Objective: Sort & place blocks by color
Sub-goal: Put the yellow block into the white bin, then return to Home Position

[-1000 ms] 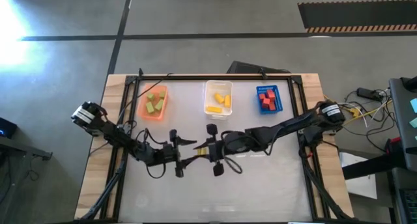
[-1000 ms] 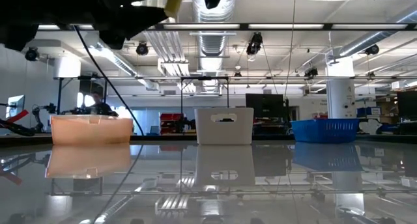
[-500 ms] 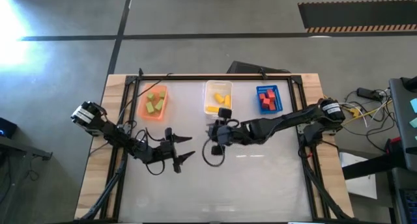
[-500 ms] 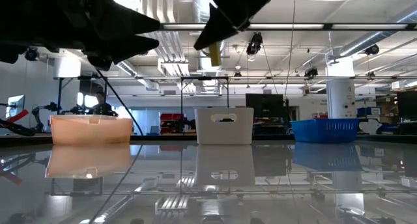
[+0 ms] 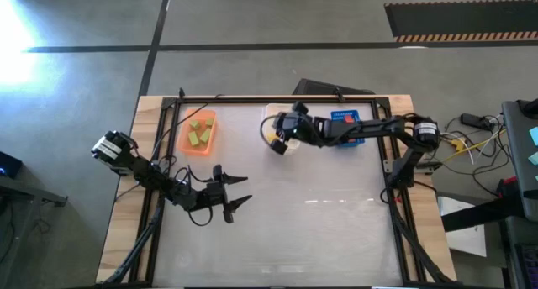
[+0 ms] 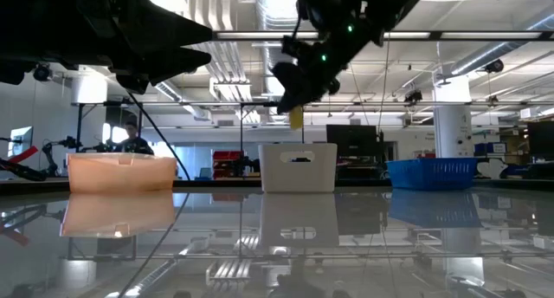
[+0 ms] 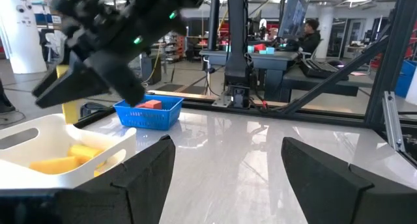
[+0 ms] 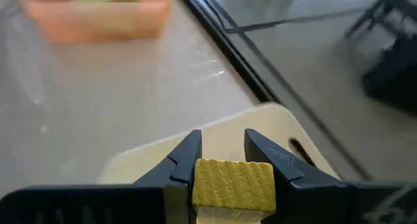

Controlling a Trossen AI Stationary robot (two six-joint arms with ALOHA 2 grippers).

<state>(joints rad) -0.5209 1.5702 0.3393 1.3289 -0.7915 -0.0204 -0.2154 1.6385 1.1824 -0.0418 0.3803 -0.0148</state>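
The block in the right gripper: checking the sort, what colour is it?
Yellow; the small ribbed block pinched in the right gripper shows best in the right wrist view.

A: Look at these two dark, near-black jointed arms, slim links all the way along!

B: And a pale grey cylindrical cap with a black centre at each shoulder, at nine and three o'clock from overhead.

A: Black cables loop loosely beside the left arm.

B: The left gripper (image 5: 233, 193) shows two matte black, tapering fingers (image 7: 144, 178).

A: Small green lights glow on the right arm's housing (image 6: 333, 29), with flat black fingers (image 8: 186, 160).
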